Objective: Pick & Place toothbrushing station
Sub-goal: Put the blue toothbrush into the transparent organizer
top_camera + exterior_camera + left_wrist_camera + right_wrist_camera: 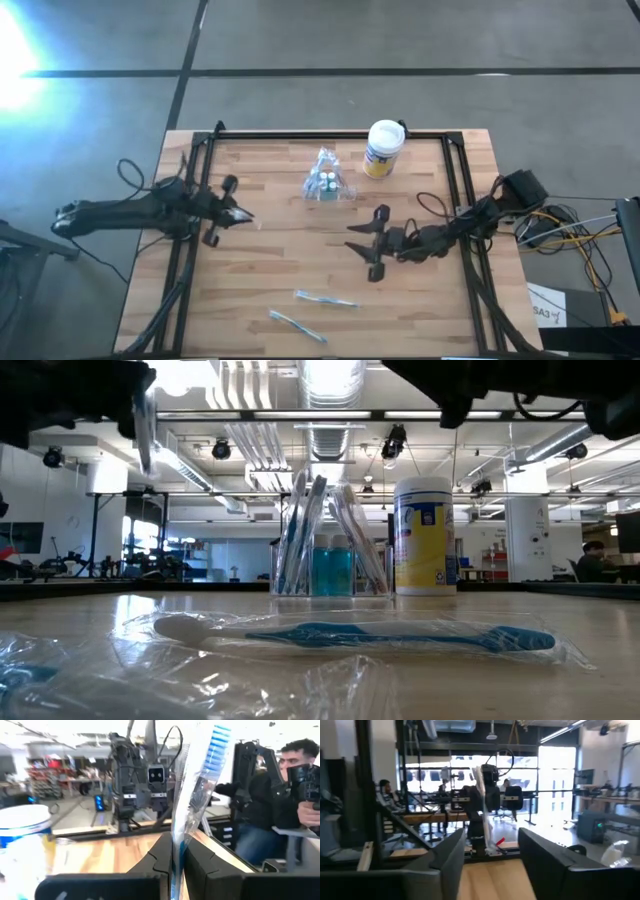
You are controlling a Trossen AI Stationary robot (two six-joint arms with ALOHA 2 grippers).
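Toothbrush holder (325, 183), the small clear one, stands upright toward the far side of your table (270, 262), near the middle, with wrapped brushes and bottles of blue liquid inside it. Just to its right sits the round canister (383, 148) with the white lid and yellow label; the two are close but apart.

Your left gripper (240, 216) is over the left part of the table, its fingers (155, 862) pressed together on a wrapped toothbrush (192, 795) with blue bristles, which stands up between them.

Your right gripper (366, 249) is right of centre, nearer you than the holder, with its fingers (447, 857) spread apart and nothing between them.

Two more wrapped toothbrushes lie flat near the front edge: one (325, 298) closer to the middle, the other (296, 325) closer to the edge.

A person (280, 810) sits in the room beyond the table.
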